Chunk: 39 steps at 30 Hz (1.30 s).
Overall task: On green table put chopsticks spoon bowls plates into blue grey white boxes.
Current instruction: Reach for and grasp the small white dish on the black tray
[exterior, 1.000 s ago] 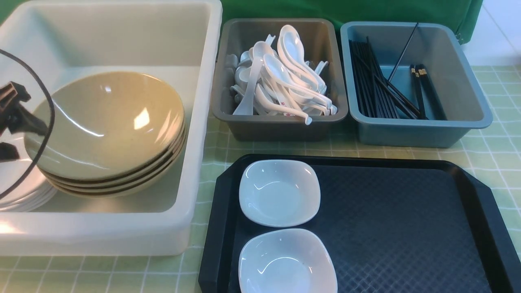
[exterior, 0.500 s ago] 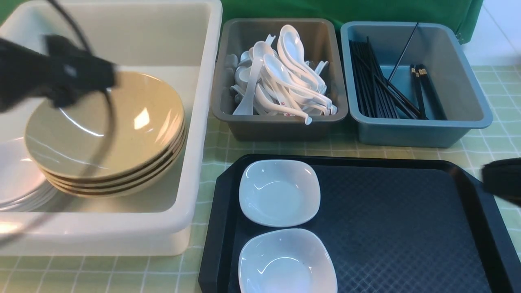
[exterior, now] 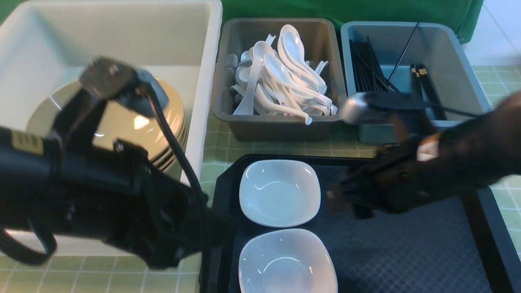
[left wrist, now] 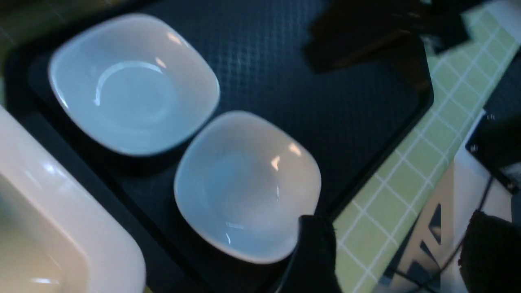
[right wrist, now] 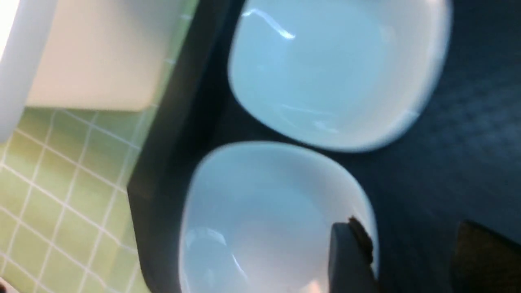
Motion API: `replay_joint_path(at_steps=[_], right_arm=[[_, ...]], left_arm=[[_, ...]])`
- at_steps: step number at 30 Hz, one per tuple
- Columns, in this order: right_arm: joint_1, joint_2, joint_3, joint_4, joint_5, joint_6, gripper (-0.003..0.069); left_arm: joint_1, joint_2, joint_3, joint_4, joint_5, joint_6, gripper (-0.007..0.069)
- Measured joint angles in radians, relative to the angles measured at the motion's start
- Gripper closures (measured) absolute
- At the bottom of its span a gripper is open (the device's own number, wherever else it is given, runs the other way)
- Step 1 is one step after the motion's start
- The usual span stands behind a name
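Observation:
Two white square bowls sit on the black tray (exterior: 407, 252), the far bowl (exterior: 279, 192) and the near bowl (exterior: 287, 262). My left gripper (exterior: 215, 230) is at the tray's left edge, open and empty. In the left wrist view (left wrist: 401, 240) one finger (left wrist: 315, 248) lies over the rim of the near bowl (left wrist: 244, 183), with the far bowl (left wrist: 134, 81) beyond. My right gripper (exterior: 342, 201) is over the tray, right of the bowls, open and empty. In the right wrist view (right wrist: 415, 256) one finger (right wrist: 350, 256) overlaps the near bowl's (right wrist: 268, 219) rim; the far bowl (right wrist: 338, 69) is behind.
The white box (exterior: 203, 81) at the left holds a stack of tan bowls (exterior: 173, 118), partly hidden by my left arm. The grey box (exterior: 281, 126) holds white spoons (exterior: 285, 77). The blue box (exterior: 447, 61) holds black chopsticks (exterior: 366, 69).
My left arm swung from over the white box across to the tray's left edge. My right arm came in from the right edge over the tray. The bowls have not moved.

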Motion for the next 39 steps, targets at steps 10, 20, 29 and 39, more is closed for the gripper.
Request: replay_joint_path(at_steps=[10,20,29,39], right_arm=[[-0.062,0.295,-0.111,0.127,-0.137,-0.032,0.0309],[-0.064,0.405,-0.143,0.142,-0.179,-0.041,0.0309],[-0.072,0.409,-0.143,0.153,-0.172,-0.081,0.0504],[-0.095,0.337,-0.152,0.169,-0.128,-0.133,0.0607]], left_arm=[[-0.006,0.0,0.023,-0.009,0.027,0.0,0.0305],[-0.006,0.0,0.023,-0.029,0.029,0.0,0.0305],[-0.006,0.0,0.023,-0.032,0.019,-0.012,0.0305],[-0.006,0.0,0.023,-0.032,0.004,-0.04,0.0305]])
